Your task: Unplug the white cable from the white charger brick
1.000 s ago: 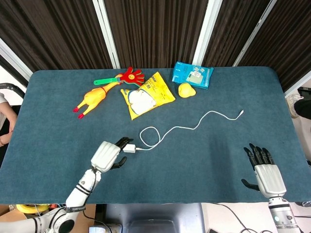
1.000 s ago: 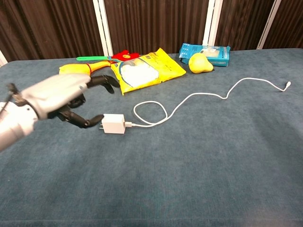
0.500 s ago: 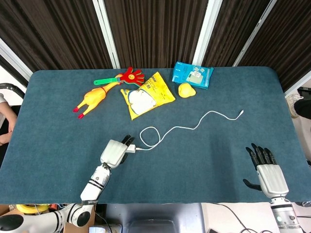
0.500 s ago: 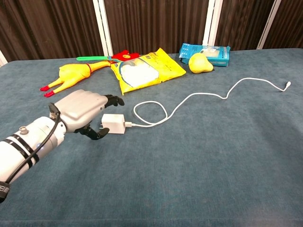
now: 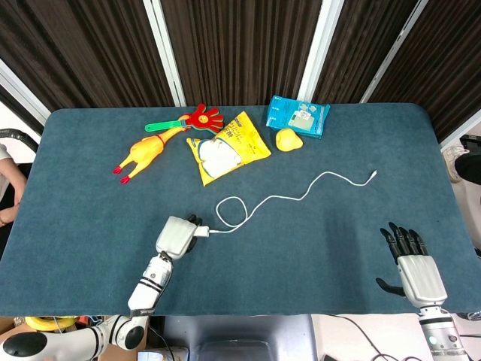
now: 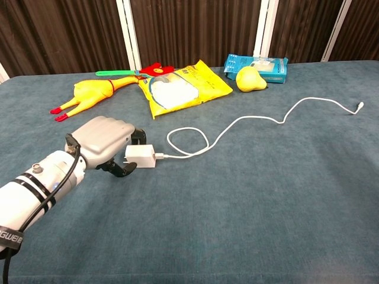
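Your blue cloth surface [image 5: 90, 188] fills both views. On it, the white cable [image 5: 301, 194] runs from the near-left middle in a loop, then snakes away toward the right, where its free plug end lies well apart from everything else. Along the far edge you have a yellow snack bag [image 5: 225, 147], a rubber chicken [image 5: 143, 156] to its left, a red hand-shaped clapper [image 5: 197, 119] with a green handle behind them, a blue packet [image 5: 298, 115] further right, and a small yellow pear-shaped toy [image 5: 287, 140] just in front of that packet.

Your left hand [image 6: 106, 142] lies low on the surface with its dark fingers [image 6: 121, 170] curled around the white charger brick [image 6: 141, 156]; one finger sits under the brick's near-left edge and others touch its far side, so you are gripping the brick. The cable is plugged into the brick's right face.

Your right hand [image 5: 415, 271] shows only in the head view, at the near-right edge, palm down with its fingers spread and holding nothing, well apart from the cable.
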Tool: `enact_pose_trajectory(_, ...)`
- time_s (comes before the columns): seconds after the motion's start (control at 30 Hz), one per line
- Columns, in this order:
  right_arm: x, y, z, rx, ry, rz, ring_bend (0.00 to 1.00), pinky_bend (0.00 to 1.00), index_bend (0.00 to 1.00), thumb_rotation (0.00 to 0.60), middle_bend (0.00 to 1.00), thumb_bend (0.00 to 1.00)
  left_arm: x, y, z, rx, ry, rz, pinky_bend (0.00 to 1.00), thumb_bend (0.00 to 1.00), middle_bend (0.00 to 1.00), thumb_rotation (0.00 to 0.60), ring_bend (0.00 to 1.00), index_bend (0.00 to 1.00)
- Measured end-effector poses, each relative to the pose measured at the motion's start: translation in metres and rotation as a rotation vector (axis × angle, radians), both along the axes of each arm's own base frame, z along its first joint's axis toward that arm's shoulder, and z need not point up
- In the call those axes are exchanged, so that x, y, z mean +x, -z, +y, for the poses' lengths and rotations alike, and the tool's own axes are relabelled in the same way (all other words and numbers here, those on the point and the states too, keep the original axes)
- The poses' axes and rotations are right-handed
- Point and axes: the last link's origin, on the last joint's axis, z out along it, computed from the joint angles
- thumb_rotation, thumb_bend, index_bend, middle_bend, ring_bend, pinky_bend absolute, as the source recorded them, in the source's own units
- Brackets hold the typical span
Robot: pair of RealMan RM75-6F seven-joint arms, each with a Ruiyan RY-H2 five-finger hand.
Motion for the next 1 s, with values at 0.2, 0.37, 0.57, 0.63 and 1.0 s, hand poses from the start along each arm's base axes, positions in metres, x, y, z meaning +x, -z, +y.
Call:
enact_pose_trajectory(0.2,0.001,0.002,0.000,0.009,-0.005,0.004,0.00,0.00,0.00,0.600,0.00,0.29,0.001,-0.001,-0.001,0.011,0.001,-0.055,1.00,0.47,0.64,0.600,1.00,0.63)
enact_pose_trajectory(0.37,0.003,0.006,-0.002,0.021,-0.028,-0.006,0.00,0.00,0.00,0.600,0.00,0.29,0.005,-0.007,-0.005,0.028,0.015,-0.150,1.00,0.53,0.73,0.600,1.00,0.71)
enact_pose_trajectory(0.57,0.019,0.019,-0.014,0.083,-0.121,-0.066,0.00,0.00,0.06,0.600,0.00,0.29,0.015,-0.018,-0.018,-0.012,0.013,-0.225,1.00,0.58,0.75,0.600,1.00,0.71)
enact_pose_trajectory(0.63,0.030,0.026,-0.023,0.112,-0.172,-0.079,0.00,0.00,0.13,0.600,0.00,0.29,0.019,-0.026,-0.024,-0.027,0.011,-0.241,1.00,0.59,0.75,0.600,1.00,0.71)
enact_pose_trajectory(1.0,0.128,0.086,-0.089,0.154,-0.390,-0.259,0.00,0.00,0.40,0.600,0.04,0.29,0.017,-0.073,-0.047,-0.002,-0.041,-0.174,1.00,0.63,0.76,0.600,1.00,0.72)
